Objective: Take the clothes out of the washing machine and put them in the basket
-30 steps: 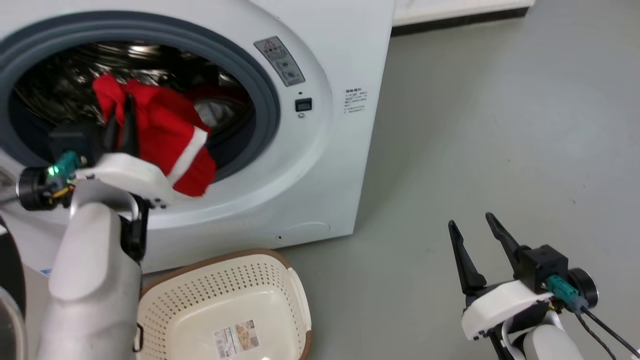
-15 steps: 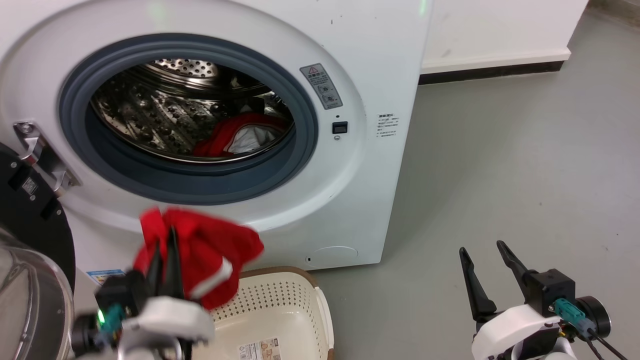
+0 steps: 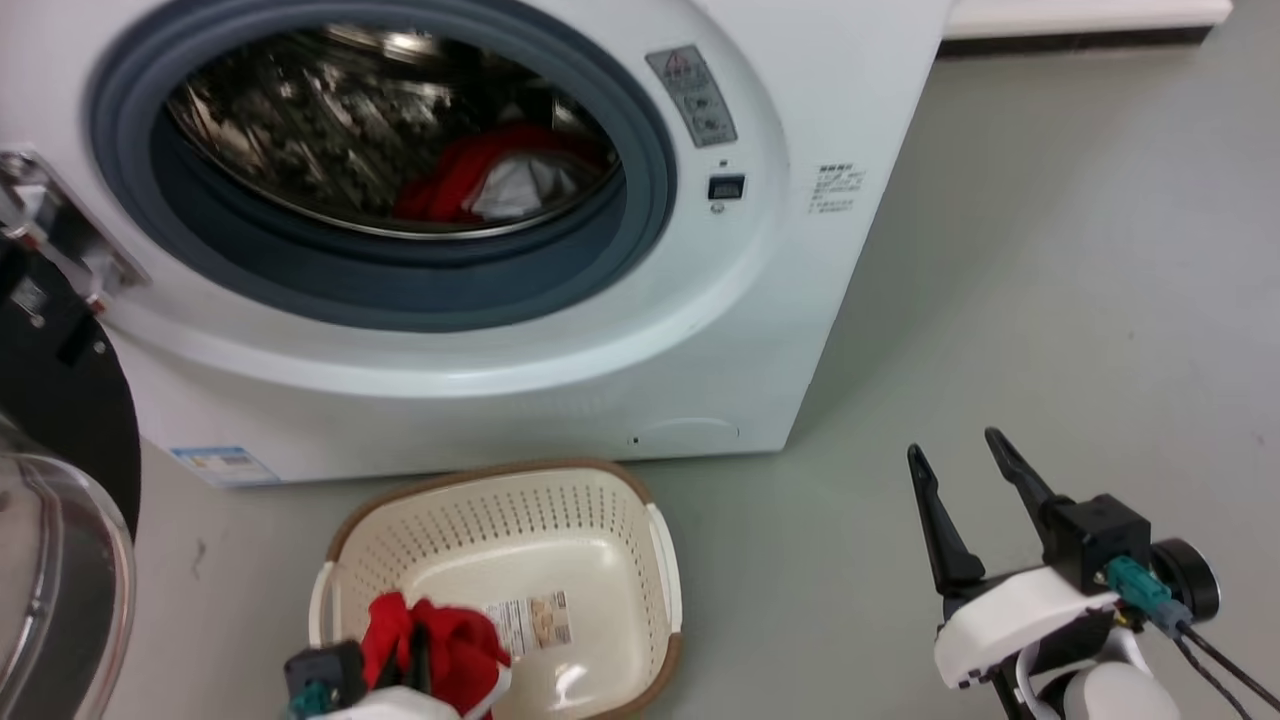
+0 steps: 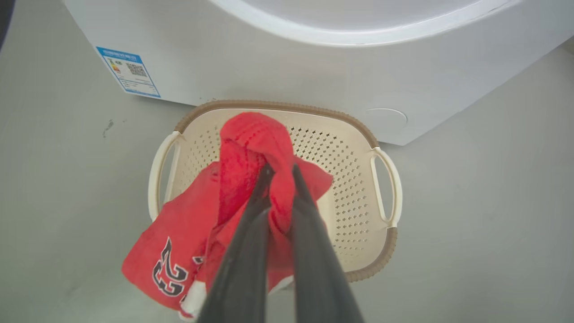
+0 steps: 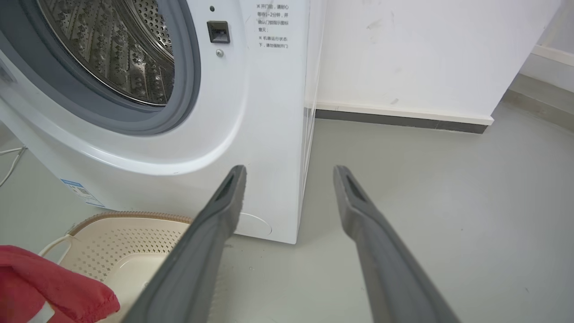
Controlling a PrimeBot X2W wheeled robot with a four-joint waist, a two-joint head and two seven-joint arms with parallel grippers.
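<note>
Garment [image 4: 251, 148] pinched in left tool [image 4: 281, 170] over basket [image 4: 314, 107]; wrist view: black numerals [image 4: 168, 269]

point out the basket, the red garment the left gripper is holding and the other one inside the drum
basket [image 4: 278, 104]: left wrist view, brown rim
held garment [image 4: 251, 134]: left wrist view, top fold
garment in the drum [image 3: 445, 185]: head view, red part beside white lining

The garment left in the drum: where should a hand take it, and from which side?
Probably pinch the raised red fold beside the white lining, entering straight through the grey ring from the front. The garment lies bunched low on the drum's right side.
</note>
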